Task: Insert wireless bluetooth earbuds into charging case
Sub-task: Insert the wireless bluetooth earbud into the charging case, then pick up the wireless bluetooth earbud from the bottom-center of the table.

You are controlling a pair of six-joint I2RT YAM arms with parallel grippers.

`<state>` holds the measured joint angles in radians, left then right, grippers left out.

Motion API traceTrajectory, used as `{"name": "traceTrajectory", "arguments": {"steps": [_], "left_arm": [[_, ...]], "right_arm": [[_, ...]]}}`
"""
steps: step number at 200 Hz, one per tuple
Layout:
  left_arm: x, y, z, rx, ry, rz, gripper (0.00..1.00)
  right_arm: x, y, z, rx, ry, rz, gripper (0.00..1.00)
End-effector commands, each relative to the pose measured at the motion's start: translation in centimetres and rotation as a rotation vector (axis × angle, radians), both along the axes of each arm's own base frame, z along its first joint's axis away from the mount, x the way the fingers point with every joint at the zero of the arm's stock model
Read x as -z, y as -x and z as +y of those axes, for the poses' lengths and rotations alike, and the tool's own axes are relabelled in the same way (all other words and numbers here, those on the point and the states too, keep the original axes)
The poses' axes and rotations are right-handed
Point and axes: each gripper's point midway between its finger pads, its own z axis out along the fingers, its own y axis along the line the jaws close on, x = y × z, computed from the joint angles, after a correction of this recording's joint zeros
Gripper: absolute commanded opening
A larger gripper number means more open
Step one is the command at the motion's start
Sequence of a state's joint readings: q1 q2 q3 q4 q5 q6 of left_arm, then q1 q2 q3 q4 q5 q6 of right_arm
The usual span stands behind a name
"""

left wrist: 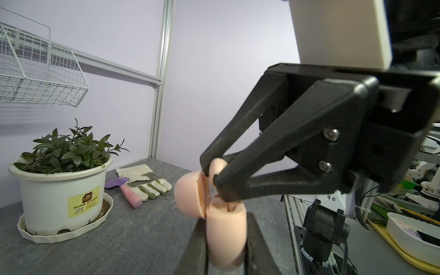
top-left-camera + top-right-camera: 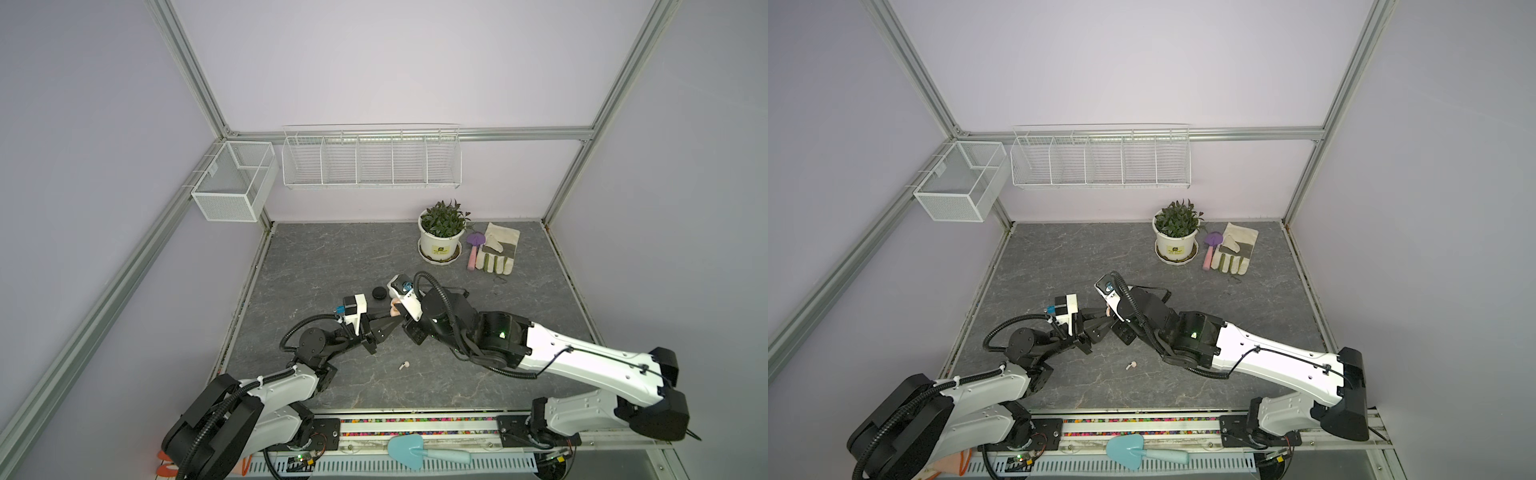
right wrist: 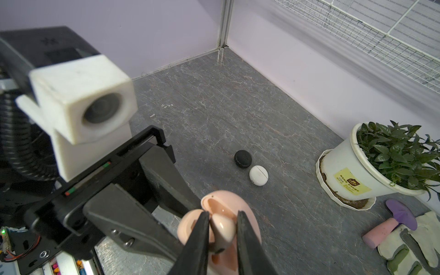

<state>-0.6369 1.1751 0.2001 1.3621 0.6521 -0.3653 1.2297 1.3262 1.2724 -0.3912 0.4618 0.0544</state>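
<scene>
A pale pink charging case (image 1: 225, 223) is held upright off the table, my left gripper (image 1: 226, 252) shut on its body. Its lid (image 1: 188, 197) is swung open. My right gripper (image 3: 223, 217) is shut on a pink earbud (image 3: 222, 228) right over the open case (image 3: 228, 202), stem pointing down into it. In both top views the two grippers meet mid-table around the case (image 2: 394, 311) (image 2: 1108, 311). A second pink earbud (image 2: 404, 365) (image 2: 1132, 365) lies loose on the table nearer the front. The earbud's seating in its slot is hidden by the fingers.
A closed black round case (image 3: 242, 158) (image 2: 378, 293) and a closed white one (image 3: 258, 175) lie just beyond the grippers. A potted plant (image 2: 441, 239), a purple trowel (image 2: 473, 245) and a glove (image 2: 498, 249) sit at the back right. Wire baskets (image 2: 370, 158) hang on the wall.
</scene>
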Motion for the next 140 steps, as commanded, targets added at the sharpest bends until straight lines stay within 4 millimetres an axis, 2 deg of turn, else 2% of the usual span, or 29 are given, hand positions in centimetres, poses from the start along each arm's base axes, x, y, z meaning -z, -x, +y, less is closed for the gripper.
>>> {"name": "traceTrajectory", "arguments": {"steps": [1, 40, 59, 81, 99, 102, 107, 126, 140], "left_arm": [[-2.2, 0.7, 0.4, 0.008, 0.052, -0.072, 0.00], [-2.4, 0.7, 0.5, 0.005, 0.057, -0.083, 0.00], [-2.3, 0.7, 0.5, 0.005, 0.054, -0.080, 0.00], [-2.2, 0.7, 0.5, 0.000, 0.053, -0.078, 0.00], [-2.2, 0.7, 0.6, -0.005, 0.056, -0.078, 0.00], [-1.1, 0.8, 0.7, -0.007, 0.039, -0.053, 0.00], [-0.9, 0.9, 0.8, -0.009, 0.036, -0.049, 0.00], [-0.5, 1.0, 0.9, -0.013, 0.029, -0.041, 0.00], [-0.3, 1.1, 1.1, -0.018, 0.027, -0.037, 0.00]], "right_arm": [[1.0, 0.5, 0.3, -0.013, 0.018, 0.028, 0.26], [1.3, 0.6, 0.3, -0.021, 0.039, 0.040, 0.31], [0.9, 0.5, 0.1, -0.018, 0.055, 0.032, 0.36], [-1.8, 0.8, -0.8, -0.022, 0.035, 0.026, 0.42], [-4.2, 2.3, -2.3, -0.073, -0.047, 0.084, 0.47], [-4.4, 2.7, -2.5, -0.085, -0.064, 0.101, 0.48], [-4.7, 3.3, -3.0, -0.109, -0.089, 0.133, 0.49], [-4.5, 4.6, -4.8, -0.145, -0.169, 0.250, 0.50], [-2.1, 4.4, -6.7, -0.082, -0.158, 0.325, 0.50]]}}
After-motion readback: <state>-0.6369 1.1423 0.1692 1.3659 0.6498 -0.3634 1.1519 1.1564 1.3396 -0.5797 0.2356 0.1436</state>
